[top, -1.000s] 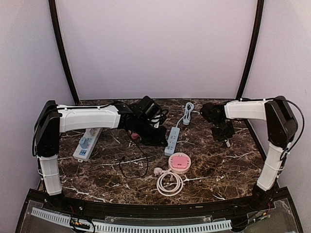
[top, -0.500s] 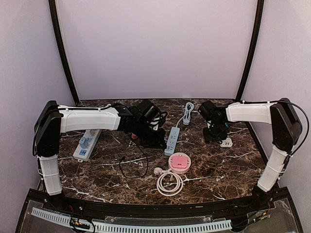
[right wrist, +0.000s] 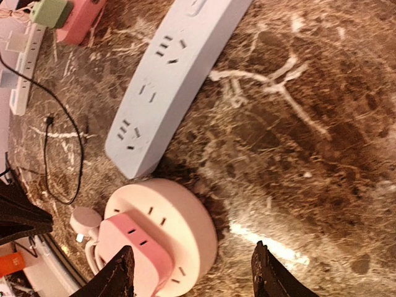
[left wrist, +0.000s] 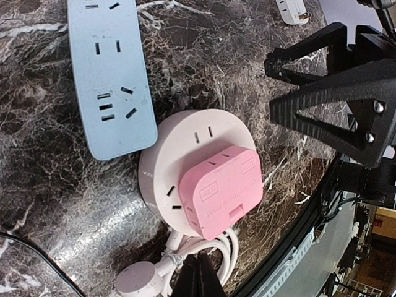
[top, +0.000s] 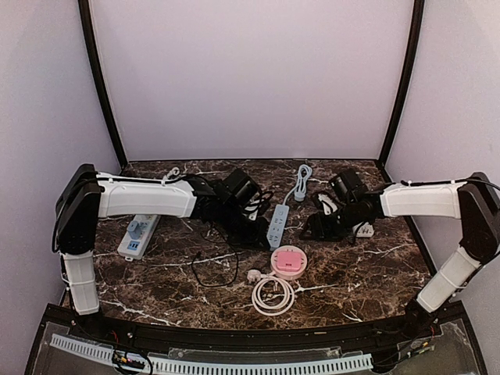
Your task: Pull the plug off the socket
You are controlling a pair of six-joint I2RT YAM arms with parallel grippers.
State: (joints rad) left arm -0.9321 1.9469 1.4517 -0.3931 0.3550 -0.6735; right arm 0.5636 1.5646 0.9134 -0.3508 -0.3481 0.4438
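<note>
Dark marble worktop (top: 351, 266) carries the round socket (left wrist: 179, 145), taken here as reference. Left arm (top: 148, 195) reaches in from the socket's left, right arm (top: 418, 199) from its right. Pale blue power strip (top: 277, 223) lies just behind the socket, and a white power strip (top: 139, 234) lies well to its left. Left pincer (left wrist: 195, 279) stands behind-left of the socket, fingertips pressed together and gripping nothing. Right pincer (right wrist: 193, 275) stands behind-right of the socket, jaws wide apart and empty. Coiled white cable (top: 273, 295) lies just in front of the socket. Pink plug (left wrist: 221, 192) is seated in the socket's top face, not pulled out.
</note>
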